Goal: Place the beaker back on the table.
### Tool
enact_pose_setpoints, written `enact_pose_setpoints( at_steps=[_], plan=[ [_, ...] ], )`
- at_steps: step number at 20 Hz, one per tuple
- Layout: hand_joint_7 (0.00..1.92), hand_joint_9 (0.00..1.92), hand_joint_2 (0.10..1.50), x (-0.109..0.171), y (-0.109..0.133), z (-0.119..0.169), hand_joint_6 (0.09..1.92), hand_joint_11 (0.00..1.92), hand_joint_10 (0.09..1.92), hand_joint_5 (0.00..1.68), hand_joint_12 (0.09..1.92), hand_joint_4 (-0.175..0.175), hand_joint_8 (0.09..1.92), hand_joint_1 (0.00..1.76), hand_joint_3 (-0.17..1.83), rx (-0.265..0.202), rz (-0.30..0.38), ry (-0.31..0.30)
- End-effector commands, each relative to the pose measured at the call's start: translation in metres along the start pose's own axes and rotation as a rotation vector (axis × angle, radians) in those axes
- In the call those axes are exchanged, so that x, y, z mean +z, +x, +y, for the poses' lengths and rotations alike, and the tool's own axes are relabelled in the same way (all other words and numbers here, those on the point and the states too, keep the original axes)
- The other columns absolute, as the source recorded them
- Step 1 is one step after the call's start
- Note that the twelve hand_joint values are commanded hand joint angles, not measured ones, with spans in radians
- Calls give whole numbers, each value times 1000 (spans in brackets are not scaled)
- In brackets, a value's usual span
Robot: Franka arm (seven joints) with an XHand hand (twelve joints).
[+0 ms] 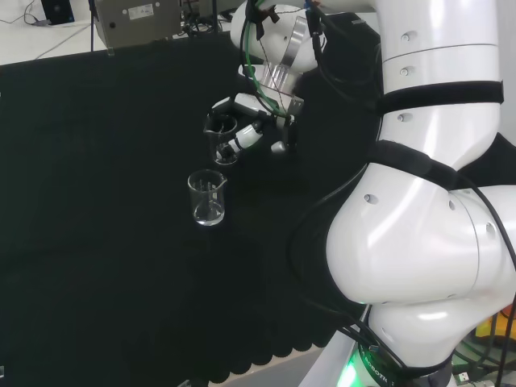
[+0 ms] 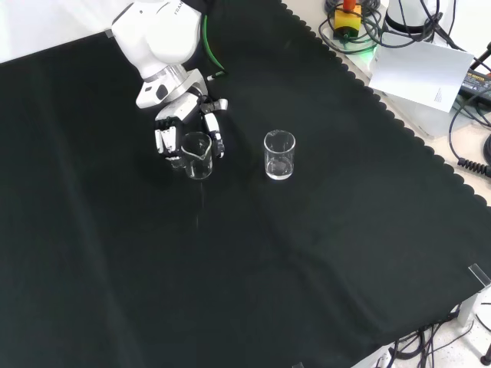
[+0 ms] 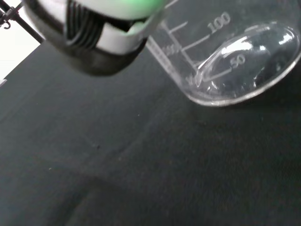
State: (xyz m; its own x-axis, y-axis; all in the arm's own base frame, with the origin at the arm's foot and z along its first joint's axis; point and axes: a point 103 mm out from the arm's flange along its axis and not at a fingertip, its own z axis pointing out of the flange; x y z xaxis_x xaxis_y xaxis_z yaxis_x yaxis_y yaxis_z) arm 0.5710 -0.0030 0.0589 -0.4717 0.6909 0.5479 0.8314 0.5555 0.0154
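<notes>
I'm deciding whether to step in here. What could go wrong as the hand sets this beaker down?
The hand has its fingers curled round the beaker, which looks tilted in the wrist view; released like that, it might tip. A second beaker stands close by on the cloth, so a sideways drift could knock it.
</notes>
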Motion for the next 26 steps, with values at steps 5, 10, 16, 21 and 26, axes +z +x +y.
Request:
enact_pose_setpoints(
  at_steps=[5, 10, 16, 21, 26],
  plan=[
    [761, 929, 933, -18, 0, -22, 536, 511, 87, 460, 1269, -21, 87, 982, -175, 56, 50, 73],
    [656, 826, 921, -20, 5, -26, 368, 433, 87, 435, 1311, -21, 87, 927, -175, 89, 28, 128],
    [587, 773, 916, -18, 9, -29, 261, 386, 87, 426, 1338, -22, 87, 898, -175, 111, 21, 154],
    [515, 671, 916, -22, 13, -29, 192, 309, 87, 423, 1361, -22, 87, 886, -175, 107, 1, 147],
    [230, 344, 920, -30, 21, -31, 87, 21, 87, 316, 1439, -7, 87, 858, -175, 93, -37, 178]
  ],
)
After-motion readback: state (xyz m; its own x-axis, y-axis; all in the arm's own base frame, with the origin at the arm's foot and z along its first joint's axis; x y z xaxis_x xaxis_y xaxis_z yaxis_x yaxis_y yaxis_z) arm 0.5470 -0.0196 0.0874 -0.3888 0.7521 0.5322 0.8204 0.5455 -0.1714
